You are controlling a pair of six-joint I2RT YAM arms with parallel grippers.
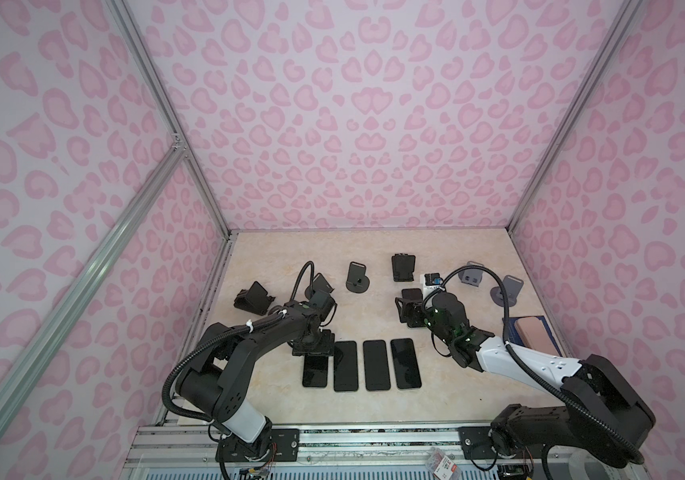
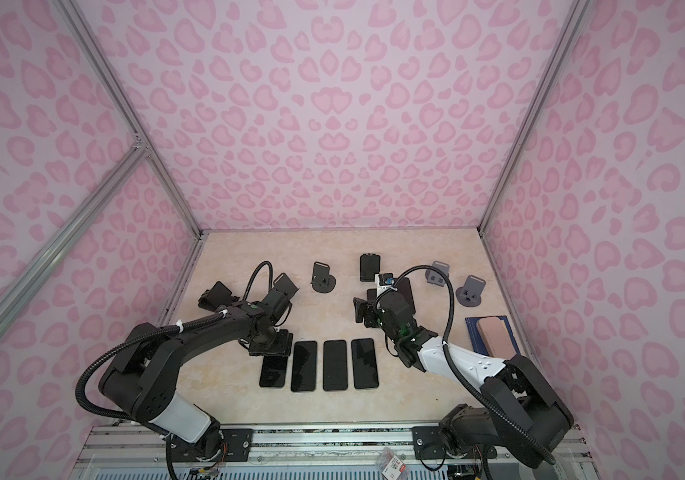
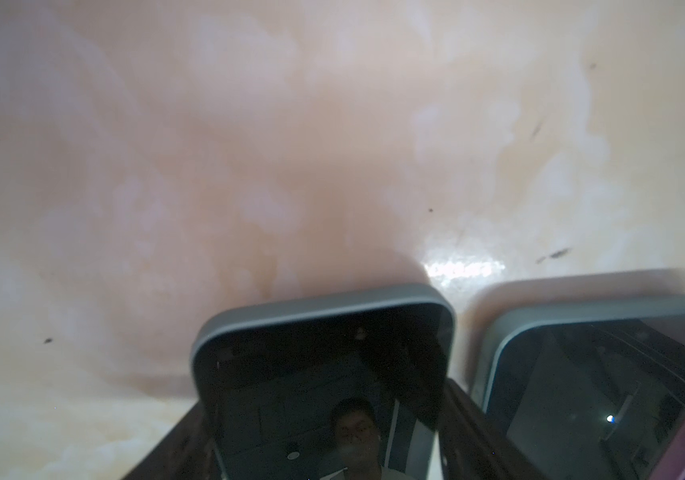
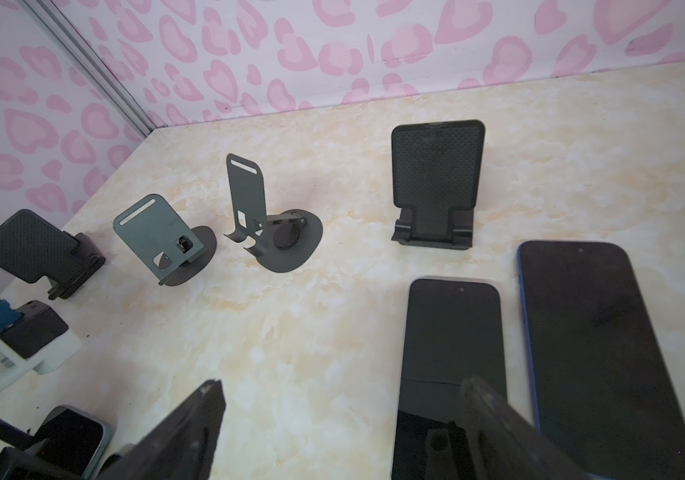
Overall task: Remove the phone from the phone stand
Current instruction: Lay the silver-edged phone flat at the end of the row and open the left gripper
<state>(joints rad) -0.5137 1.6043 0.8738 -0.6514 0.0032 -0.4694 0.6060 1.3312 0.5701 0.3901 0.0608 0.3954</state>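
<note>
Left end effector (image 1: 313,350): closed on long edges of grey-rimmed black glass phone (image 3: 320,357).
Right end effector (image 4: 345,419): wide open, empty.
Handling: likely rigid, slick, fragile; side edges safest.

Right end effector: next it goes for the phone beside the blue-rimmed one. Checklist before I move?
1. Right end effector open: ok, jaws wide apart.
2. Nothing held in it: ok.
3. Target phone centred in the gap: not ok, it sits behind one finger.
4. Target phone on a stand: no, it lies flat on the table.
5. Blue-rimmed phone apart from it: ok, a gap shows between them.
6. Left end effector free of the leftmost phone: not ok, its fingers close on both sides.
</note>
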